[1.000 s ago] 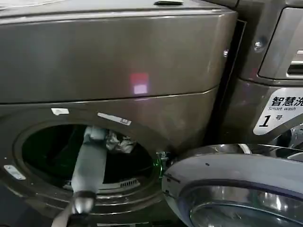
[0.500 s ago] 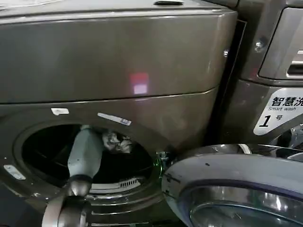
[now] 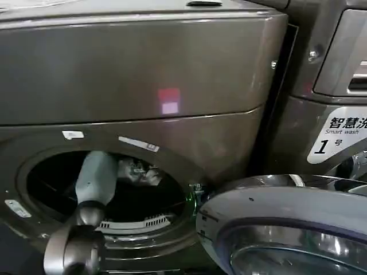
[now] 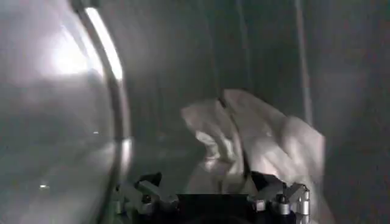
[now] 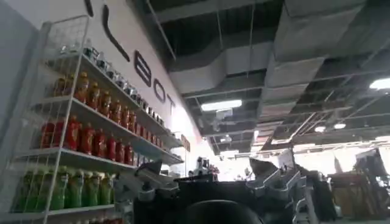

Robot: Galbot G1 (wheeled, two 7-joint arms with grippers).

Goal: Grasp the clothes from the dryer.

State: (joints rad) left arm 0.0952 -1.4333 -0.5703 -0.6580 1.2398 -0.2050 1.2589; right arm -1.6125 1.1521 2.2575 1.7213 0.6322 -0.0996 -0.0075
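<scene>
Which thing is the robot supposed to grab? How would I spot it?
Find the big brown dryer with its round hole. Inside the dark drum, at the end of the left arm reaching in, sits a small crumpled bundle of white clothes, by the left gripper. It is the one pale, wrinkly thing in there.

Pale grey-green left forearm (image 3: pixel 96 176) (dark metallic joint (image 3: pixel 73 252) below)

Crumpled white clothes (image 4: pixel 256 146) sit inside the bronze dryer (image 3: pixel 143 74).
</scene>
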